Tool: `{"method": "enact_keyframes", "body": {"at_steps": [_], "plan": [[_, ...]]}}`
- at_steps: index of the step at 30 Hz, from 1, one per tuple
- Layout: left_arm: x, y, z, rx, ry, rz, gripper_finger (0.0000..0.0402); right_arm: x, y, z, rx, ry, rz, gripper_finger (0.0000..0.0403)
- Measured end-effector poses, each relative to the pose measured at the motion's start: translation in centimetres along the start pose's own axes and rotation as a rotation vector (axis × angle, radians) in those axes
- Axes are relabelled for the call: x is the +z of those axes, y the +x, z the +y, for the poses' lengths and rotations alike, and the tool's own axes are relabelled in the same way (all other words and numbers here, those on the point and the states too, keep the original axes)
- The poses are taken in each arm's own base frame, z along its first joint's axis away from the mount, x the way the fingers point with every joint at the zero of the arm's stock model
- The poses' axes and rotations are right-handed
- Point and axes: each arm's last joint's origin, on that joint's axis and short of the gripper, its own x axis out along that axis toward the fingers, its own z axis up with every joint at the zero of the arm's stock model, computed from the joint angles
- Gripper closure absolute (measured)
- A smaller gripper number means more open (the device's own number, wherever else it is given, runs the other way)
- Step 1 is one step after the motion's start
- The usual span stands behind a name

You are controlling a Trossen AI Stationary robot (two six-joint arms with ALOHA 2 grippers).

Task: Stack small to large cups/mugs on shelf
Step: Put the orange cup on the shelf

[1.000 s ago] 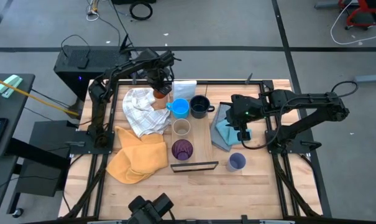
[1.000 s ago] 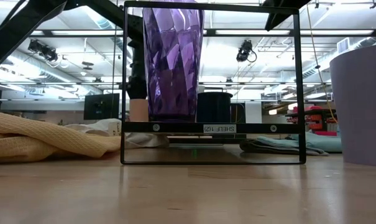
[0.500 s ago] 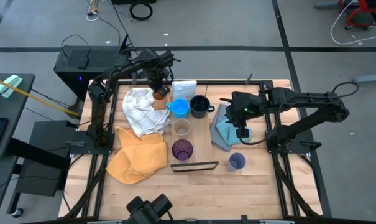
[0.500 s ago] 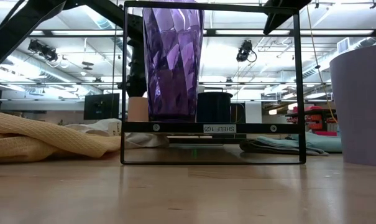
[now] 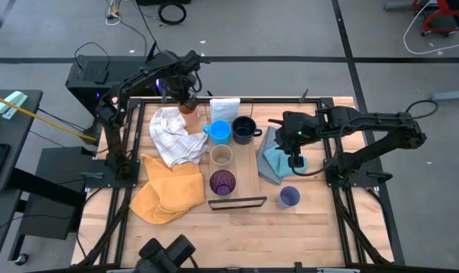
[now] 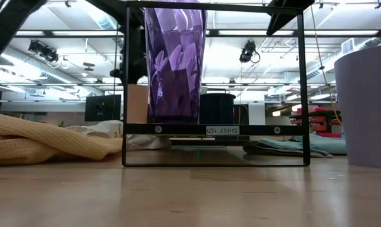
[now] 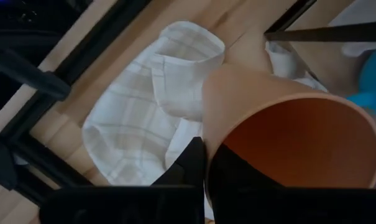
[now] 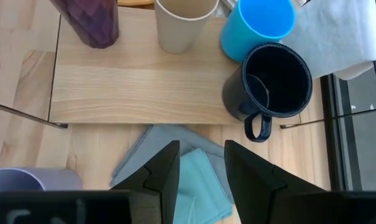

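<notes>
1. High view: the shelf [image 5: 248, 163] lies on the middle of the desk [image 5: 320, 220]. It carries the dark purple tumbler [image 5: 222, 183], the tan cup [image 5: 221, 156], the light blue mug [image 5: 220, 131] and the navy mug [image 5: 244, 129]. The left gripper [image 5: 187, 102] is at the far edge of the desk, left of centre, with the orange cup [image 5: 187, 107] in its grip. It hangs beyond the white checked cloth [image 5: 174, 135]. The right gripper [image 5: 296, 161] hovers over the blue cloth [image 5: 276, 161] on the right half of the desk. The lavender cup [image 5: 288, 197] stands off the shelf near the front edge, to the right of the shelf's frame end.

2. Low view: the tumbler [image 6: 175, 60] stands on the shelf inside its black frame [image 6: 213, 129]. The lavender cup [image 6: 365, 107] rests on the desk at the right. The yellow cloth [image 6: 45, 142] lies at the left.

3. Left wrist view: the gripper fingers [image 7: 189, 167] are clamped on the rim of the tilted orange cup [image 7: 287, 137], clear of the checked cloth [image 7: 150, 112].

4. Right wrist view: the right gripper [image 8: 200, 163] has its fingers apart and holds nothing.

5. Status, as judged: four vessels are on the shelf. The orange cup is in transit. The lavender cup remains to be picked. No vessel is nested in another, so ordering or stacking by size appears incomplete.
</notes>
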Motion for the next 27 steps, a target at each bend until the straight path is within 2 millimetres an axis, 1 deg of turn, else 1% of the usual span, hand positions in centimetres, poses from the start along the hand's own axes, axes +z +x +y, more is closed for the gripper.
{"method": "enact_keyframes", "body": {"at_steps": [3,4,6,9,12,15,17,18,20,21,23,25,27], "plan": [[-0.7,-1.6,0.3,-0.004,-0.009,-0.047,0.0392,0.0,0.1,0.0,0.000,-0.010,0.003,0.0270],[-1.0,-2.5,0.3,-0.002,-0.010,-0.075,0.0392,0.1,0.1,0.0,0.000,-0.023,0.003,0.0270],[-1.3,-4.3,0.3,-0.005,-0.014,-0.138,0.0392,0.1,0.3,0.0,0.001,-0.034,0.006,0.0270],[-1.9,-7.7,-0.3,-0.023,-0.025,-0.260,0.0392,0.2,0.5,-0.2,-0.005,-0.043,0.003,0.0270],[-2.5,-11.7,-1.5,-0.054,-0.022,-0.402,0.0392,0.2,0.6,-0.8,-0.021,-0.035,0.010,0.0270],[-3.6,-15.9,-3.2,-0.147,0.002,-0.551,0.0392,-0.1,0.7,-2.0,-0.081,-0.005,0.026,0.0270],[-4.5,-18.3,-4.4,-0.211,0.021,-0.638,0.0392,-0.4,0.6,-3.1,-0.117,0.026,0.035,0.0270],[-4.9,-19.1,-4.9,-0.233,0.028,-0.669,0.0392,-0.5,0.6,-3.6,-0.131,0.042,0.041,0.0270],[-5.8,-19.9,-6.1,-0.284,0.028,-0.718,0.0392,-0.8,0.6,-4.6,-0.156,0.070,0.054,0.0270],[-6.2,-20.0,-6.3,-0.303,0.021,-0.715,0.0392,-1.0,0.6,-5.1,-0.168,0.079,0.060,0.0270],[-6.9,-20.1,-7.7,-0.329,0.044,-0.696,0.0392,-1.4,0.6,-6.0,-0.190,0.096,0.073,0.0270],[-7.5,-20.1,-9.2,-0.349,0.073,-0.681,0.0392,-1.7,0.6,-6.8,-0.210,0.108,0.086,0.0270],[-7.7,-20.0,-11.2,-0.382,0.113,-0.682,0.0392,-2.2,0.5,-7.7,-0.230,0.122,0.101,0.0270]]}}
